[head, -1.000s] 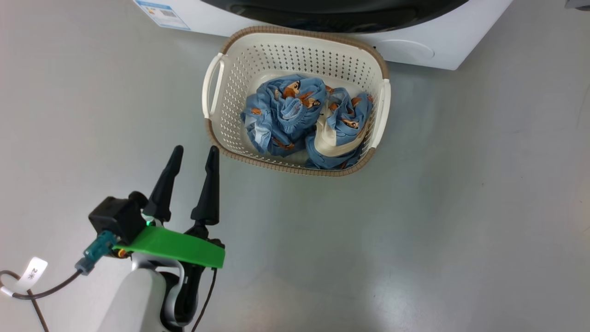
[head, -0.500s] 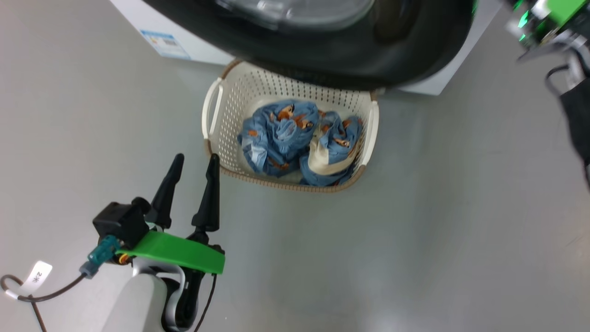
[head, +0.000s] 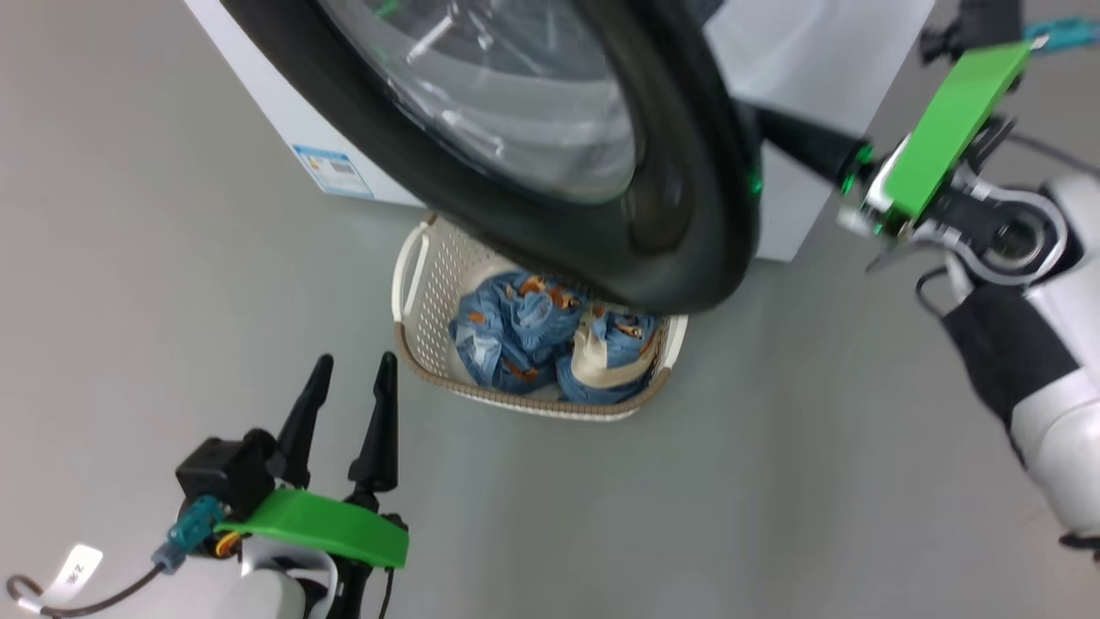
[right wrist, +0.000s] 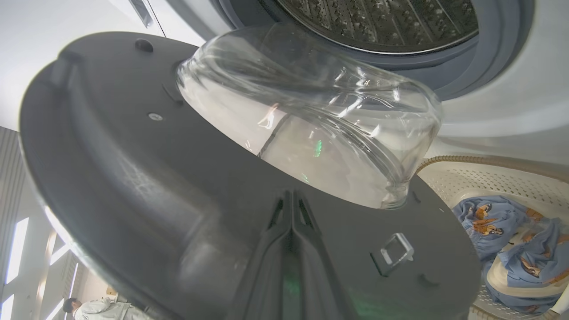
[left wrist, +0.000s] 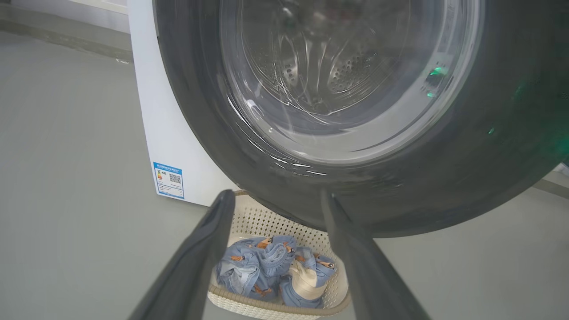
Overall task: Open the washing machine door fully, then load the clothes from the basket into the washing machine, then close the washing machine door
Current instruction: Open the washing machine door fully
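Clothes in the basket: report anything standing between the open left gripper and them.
Only the near wall of the basket lies between the left gripper and the clothes. The washing machine door, swung partway open, overhangs the basket's far side, so a reach from above would likely meet it.

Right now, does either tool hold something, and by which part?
Nothing is held. The left tool is open and empty; the right tool is shut, tips at the inside of the washing machine door.

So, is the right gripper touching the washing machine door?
Cannot tell. Right wrist view: the right gripper points at the washing machine door, dark on dark, no plain gap; head view: the rim hides its tips.
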`<state>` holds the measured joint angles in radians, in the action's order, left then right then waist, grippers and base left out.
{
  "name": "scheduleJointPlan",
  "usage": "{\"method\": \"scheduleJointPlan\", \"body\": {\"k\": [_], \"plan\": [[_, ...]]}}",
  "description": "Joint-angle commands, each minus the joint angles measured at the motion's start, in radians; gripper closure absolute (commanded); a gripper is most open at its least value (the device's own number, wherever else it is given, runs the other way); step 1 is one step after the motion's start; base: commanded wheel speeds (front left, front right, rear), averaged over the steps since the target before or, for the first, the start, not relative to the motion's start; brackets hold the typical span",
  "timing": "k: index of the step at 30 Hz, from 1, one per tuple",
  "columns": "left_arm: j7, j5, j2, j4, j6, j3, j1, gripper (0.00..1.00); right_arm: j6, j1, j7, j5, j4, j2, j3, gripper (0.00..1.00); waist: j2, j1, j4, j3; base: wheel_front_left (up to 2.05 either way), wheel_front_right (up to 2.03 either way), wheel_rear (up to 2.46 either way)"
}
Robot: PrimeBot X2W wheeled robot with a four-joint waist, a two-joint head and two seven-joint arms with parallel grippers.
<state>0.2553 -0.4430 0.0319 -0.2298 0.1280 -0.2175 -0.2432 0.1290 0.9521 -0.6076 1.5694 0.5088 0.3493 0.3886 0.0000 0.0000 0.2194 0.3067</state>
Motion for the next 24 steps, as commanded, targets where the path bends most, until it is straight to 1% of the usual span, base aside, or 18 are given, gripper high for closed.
{"method": "scheduleJointPlan", "body": {"k": [1,12,24], "plan": [[0.006,0.014,0.018,0.02,0.003,0.038,0.016,0.0,0.002,-0.047,-0.015,0.012,-0.045,-0.025,0.024,1.0,0.0,0.0,0.009,-0.043,0.0,0.0,0.0],[0.006,0.027,0.021,0.023,0.003,0.044,0.065,0.0,0.002,-0.177,-0.046,0.028,-0.12,-0.057,0.054,1.0,0.0,0.0,0.032,-0.119,0.0,0.0,0.0],[0.006,0.038,0.026,0.029,0.003,0.053,0.094,0.0,0.002,-0.25,-0.087,0.035,-0.17,-0.109,0.081,1.0,0.0,0.0,0.063,-0.163,0.0,0.0,0.0]]}}
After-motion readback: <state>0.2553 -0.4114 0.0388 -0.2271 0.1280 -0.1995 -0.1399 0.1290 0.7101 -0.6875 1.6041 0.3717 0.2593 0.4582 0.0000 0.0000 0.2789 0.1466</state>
